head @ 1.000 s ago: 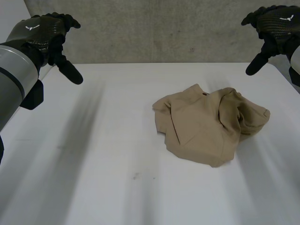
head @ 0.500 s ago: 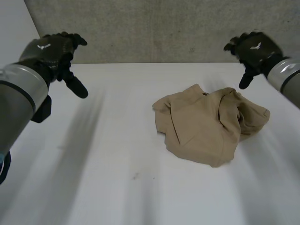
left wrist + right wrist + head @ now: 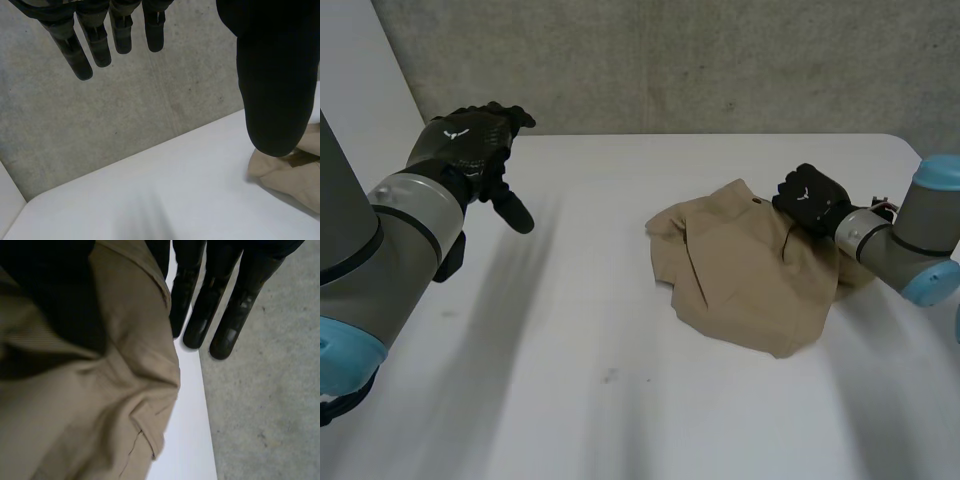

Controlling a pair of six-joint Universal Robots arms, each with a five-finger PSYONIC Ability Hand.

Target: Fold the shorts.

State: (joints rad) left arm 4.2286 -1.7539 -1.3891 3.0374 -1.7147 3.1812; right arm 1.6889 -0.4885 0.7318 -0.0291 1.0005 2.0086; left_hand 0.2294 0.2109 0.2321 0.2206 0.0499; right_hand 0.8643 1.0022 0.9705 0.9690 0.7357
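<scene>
one pair of tan shorts lies in a crumpled heap right of centre in the head view, on the white table. the cloth is bunched and overlapped on itself, with no flat leg or straight waistband to fold along, so by my reading nothing of the fold is done yet.

the right hand sits on the heap's upper right part, at its far edge. in the right wrist view its fingers run straight and close together past the cloth's rim, over bare table, and a fold of the shorts lies under the palm. they are not curled round anything, so i take the hand as spread flat on the cloth rather than pinching it.

the left hand hangs in the upper left of the head view, above the table and well apart from the shorts. its fingers are straight and a little spread, the thumb held out to the side, with nothing in it. in the left wrist view a corner of the shorts shows just past the thumb tip.

the step in hand looks like the first reach: getting hold of the heap so it can be opened out. next, the right hand would need to close on that far edge, and the left would need to cross to the heap's left side, take an opposite edge, and draw the cloth flat before any fold.
</scene>
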